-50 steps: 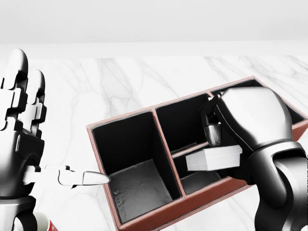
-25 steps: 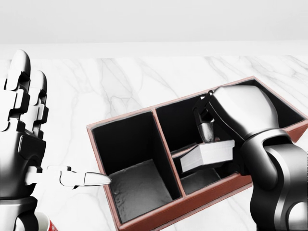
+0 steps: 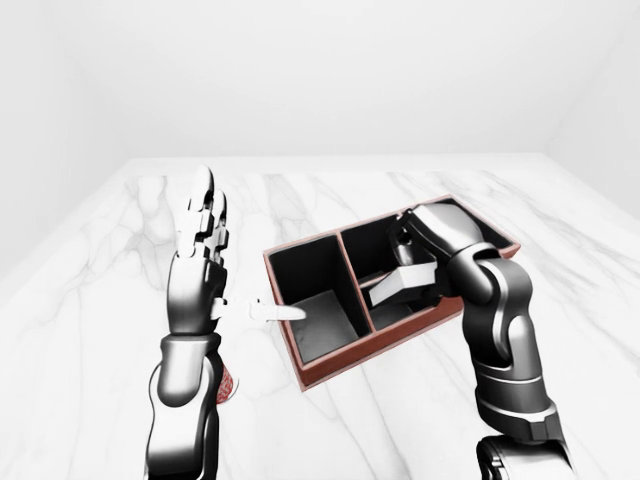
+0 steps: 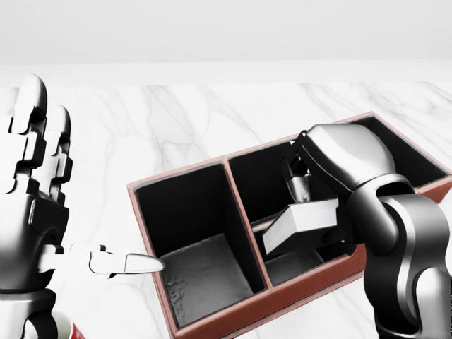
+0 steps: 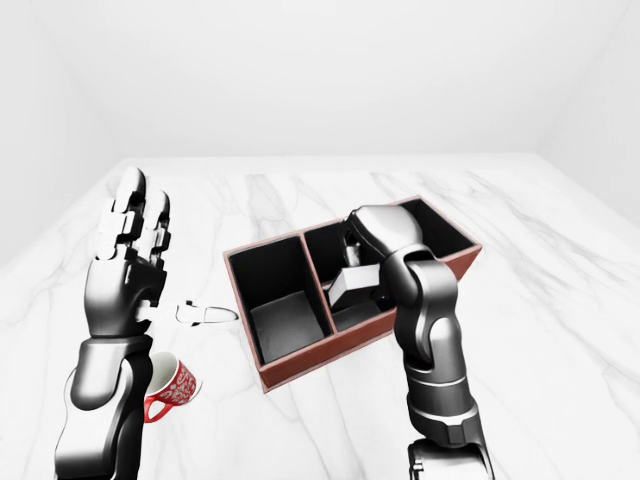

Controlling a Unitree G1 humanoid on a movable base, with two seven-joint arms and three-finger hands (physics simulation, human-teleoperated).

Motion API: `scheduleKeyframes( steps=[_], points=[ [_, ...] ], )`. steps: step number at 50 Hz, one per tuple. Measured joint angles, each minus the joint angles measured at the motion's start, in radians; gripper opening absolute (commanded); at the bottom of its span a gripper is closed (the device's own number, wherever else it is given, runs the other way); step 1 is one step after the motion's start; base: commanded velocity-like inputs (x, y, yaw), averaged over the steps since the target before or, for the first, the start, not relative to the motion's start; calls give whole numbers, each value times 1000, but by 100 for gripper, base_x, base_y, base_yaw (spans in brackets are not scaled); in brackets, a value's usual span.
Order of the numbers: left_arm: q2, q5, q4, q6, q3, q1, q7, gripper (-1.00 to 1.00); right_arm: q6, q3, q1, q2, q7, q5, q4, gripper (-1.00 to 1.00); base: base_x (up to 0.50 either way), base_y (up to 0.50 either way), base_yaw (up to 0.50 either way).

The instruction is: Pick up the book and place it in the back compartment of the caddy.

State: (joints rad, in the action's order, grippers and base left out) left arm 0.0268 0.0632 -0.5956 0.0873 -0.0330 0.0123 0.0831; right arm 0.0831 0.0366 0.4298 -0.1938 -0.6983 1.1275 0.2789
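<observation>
The caddy (image 4: 212, 321) is a red-brown box with black compartments, lying at an angle on the marble table. My right hand (image 4: 302, 192) reaches into its middle part from the right and is shut on the book (image 4: 302, 224), a pale grey block. The book hangs tilted, its left end lower, over the low divider (image 4: 265, 222) between the two middle compartments; I cannot tell whether it touches the divider. My left hand (image 4: 63, 212) stands open and upright to the left of the caddy, its thumb (image 4: 131, 263) pointing at the caddy's large left compartment (image 4: 205, 272).
A red patterned mug (image 5: 170, 388) stands on the table below my left hand, at the lower left of the right-eye view. The white marble table (image 4: 176, 120) stretches all round the caddy. A further compartment (image 5: 432, 232) lies at the caddy's right end.
My right hand has moved up and to the left with the book. The book has tipped, its left end sinking toward the divider. The left hand has hardly moved.
</observation>
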Motion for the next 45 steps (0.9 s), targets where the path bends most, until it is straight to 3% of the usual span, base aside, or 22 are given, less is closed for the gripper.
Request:
scheduleKeyframes(
  steps=[45],
  points=[
    [-3, 9, 3, 0, 9, -8, 2, 100, -39, -3, 85, -34, 0, -32, -258, -100, 0, 0, 0]
  ],
)
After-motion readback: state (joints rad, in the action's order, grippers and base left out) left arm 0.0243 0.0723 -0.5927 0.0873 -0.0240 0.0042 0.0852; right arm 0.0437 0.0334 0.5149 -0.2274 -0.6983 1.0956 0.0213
